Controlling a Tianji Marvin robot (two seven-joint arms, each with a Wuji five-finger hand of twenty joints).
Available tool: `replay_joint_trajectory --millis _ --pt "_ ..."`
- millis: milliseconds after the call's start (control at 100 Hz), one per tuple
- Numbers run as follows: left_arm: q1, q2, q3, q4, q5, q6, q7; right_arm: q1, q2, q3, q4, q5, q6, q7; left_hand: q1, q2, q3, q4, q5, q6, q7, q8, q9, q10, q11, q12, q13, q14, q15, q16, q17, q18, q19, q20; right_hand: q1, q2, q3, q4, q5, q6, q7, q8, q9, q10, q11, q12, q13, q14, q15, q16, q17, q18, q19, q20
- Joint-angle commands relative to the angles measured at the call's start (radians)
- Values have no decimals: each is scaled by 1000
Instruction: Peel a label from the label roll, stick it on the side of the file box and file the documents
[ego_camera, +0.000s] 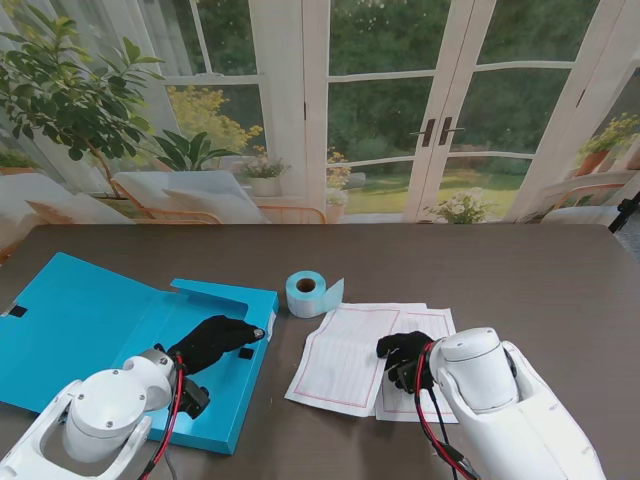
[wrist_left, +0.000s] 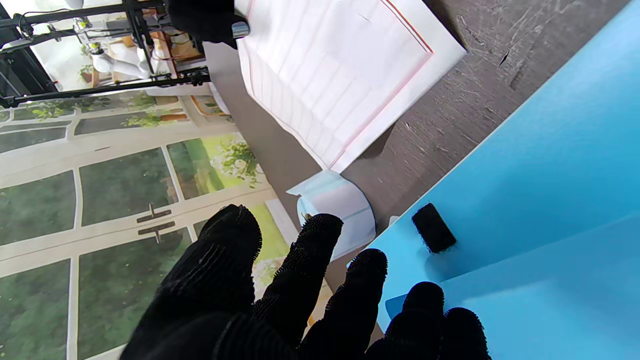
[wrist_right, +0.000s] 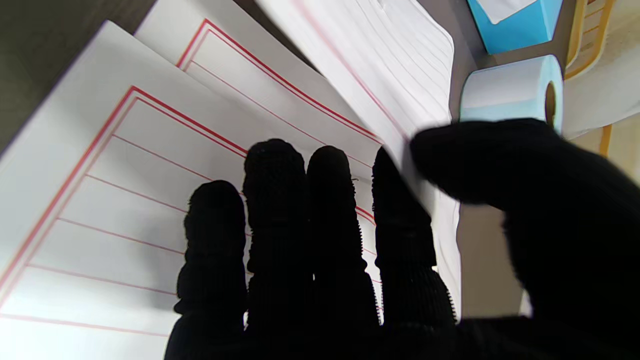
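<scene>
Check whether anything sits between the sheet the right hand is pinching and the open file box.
The label roll does. The right hand pinches the top sheet; the roll stands in the gap between it and the file box. The left hand rests over the box's right side.

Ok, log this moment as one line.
left hand: open, over box | right hand: pinching top sheet | roll: on table, untouched | box: open, empty

The dark tabletop (ego_camera: 520, 270) carries an open blue file box (ego_camera: 90, 320) under the left robot hand (ego_camera: 212, 340), a label roll (ego_camera: 308, 293) beyond it, and documents (ego_camera: 345, 355) under the right robot hand (ego_camera: 404, 355).
</scene>
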Motion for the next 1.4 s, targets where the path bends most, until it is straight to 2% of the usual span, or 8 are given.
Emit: replay_joint_trajectory --millis 0,50,140,370,970,1320,1340,1390 --pt "6 -2 0 -7 0 6 -16 -17 -4 7 -11 11 -35 9 24 39 -40 1 -4 6 -9 -3 -17 -1 1 -7 -4 5 5 -6 -17 -48 -15 6 8 92 115 426 77 -95 -49 -17 52 -34 -21 -25 55 9 8 -21 83 12 45 -13" --pt "7 -2 0 -8 0 8 -16 -25 -2 14 -14 26 -63 13 24 39 -41 1 -4 4 -9 -3 -15 1 2 -7 -4 4 5 -6 -17 -47 -15 6 -17 161 138 425 107 -44 -81 -49 71 -27 -41 -39 67 16 6 -21 86 15 48 -14" --pt "6 -2 1 -7 0 8 -17 -39 -3 26 -28 52 -96 8 25 39 -41 1 -3 5 -9 -3 -16 0 1 -7 -5 4 5 -6 -18 -47 -15 6 -12 186 176 436 120 13 -107 -39 79 -10 -47 -42 76 40 7 -20 82 29 57 -10" --pt "-7 -2 6 3 0 -1 -19 -69 21 46 -85 10 -156 37 26 39 -43 1 -3 7 -9 -3 -15 1 2 -7 -4 7 5 -5 -18 -46 -14 5 -3 179 191 445 124 42 -109 -6 94 4 -28 -32 107 46 16 -28 105 35 68 -11" --pt "-92 -1 84 46 -6 1 -34 -140 21 163 -232 76 -156 24 24 42 -51 1 -15 4 -15 -5 -14 4 2 -6 1 16 6 -4 -17 -44 -5 14 21 154 202 472 139 81 -112 0 99 25 -8 -22 140 50 30 -39 129 43 78 -20" --pt "-195 -25 174 136 -113 16 -6 -165 15 211 -317 148 -145 12 -26 32 -53 3 -58 5 -35 -19 23 44 19 16 64 64 32 22 20 -5 50 79 28 150 207 479 141 94 -112 2 98 34 -6 -19 144 58 36 -41 130 47 83 -21" --pt "-202 -27 180 142 -123 16 -3 -166 15 211 -320 150 -144 13 -59 19 1 -2 -59 4 -32 -25 24 47 16 29 69 68 25 47 25 -2 40 117 29 150 207 480 141 95 -112 3 98 35 -6 -18 144 58 37 -41 130 47 83 -21" --pt "-221 -33 193 158 -143 14 4 -170 17 213 -326 153 -145 16 -81 17 15 -5 -63 -2 -32 -28 28 49 17 34 83 76 31 58 35 6 44 133 28 150 206 480 140 96 -112 3 97 34 -6 -18 145 56 37 -41 130 46 84 -21"
